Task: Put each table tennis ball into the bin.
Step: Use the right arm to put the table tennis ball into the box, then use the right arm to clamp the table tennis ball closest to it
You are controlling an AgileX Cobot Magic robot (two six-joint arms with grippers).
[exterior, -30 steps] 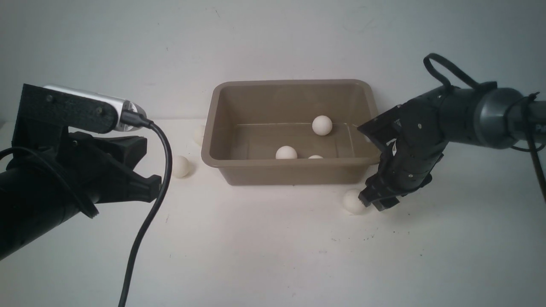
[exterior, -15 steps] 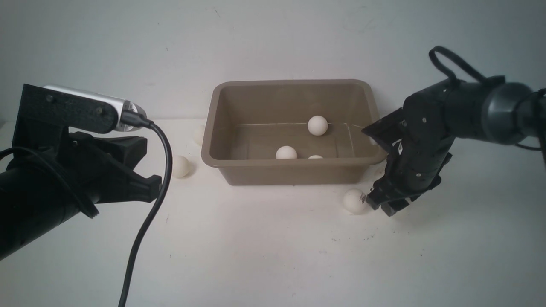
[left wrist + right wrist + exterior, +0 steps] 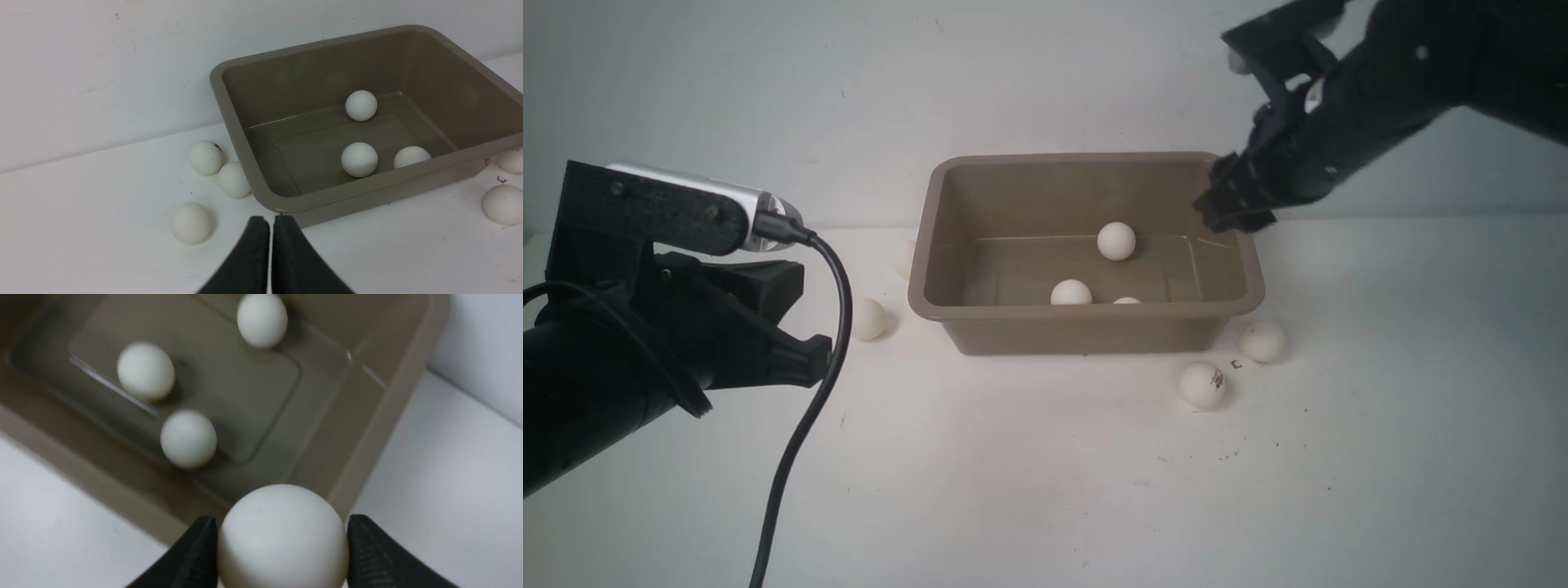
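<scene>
Held ball: one table tennis ball (image 3: pixel 282 535) sits pinched across its widest part between the jaws of the right gripper (image 3: pixel 1232 211). The grip looks centred, so a sideways slip seems unlikely.
Position of held ball: in the air over the right end of the bin (image 3: pixel 1086 311), near its front corner and higher than the rim. Judged a carry height chosen to clear the flared rim.
Step in hand: carry to drop. The right wrist view shows the bin's sloping wall under the ball, not the floor, so a little travel inward seems needed before letting go.
In the bin: three balls on the floor, one towards the back wall (image 3: pixel 1116 242) and two near the front wall (image 3: pixel 1071 292) (image 3: pixel 1126 300), the last half hidden by the rim.
Loose, right side: two balls on the table (image 3: pixel 1045 490) off the front right corner, one with a dark print (image 3: pixel 1201 385), one plain (image 3: pixel 1263 340).
Loose, left side: three balls, two close together by the bin's wall (image 3: pixel 206 157) (image 3: pixel 233 179), one farther out (image 3: pixel 191 222).
Left gripper (image 3: pixel 269 222): jaws pressed together, nothing between them. It is parked high at the left and aimed at the bin, clear of the right arm's path.
Risk: a light ball may bounce off those already inside, so a low release is advisable.
</scene>
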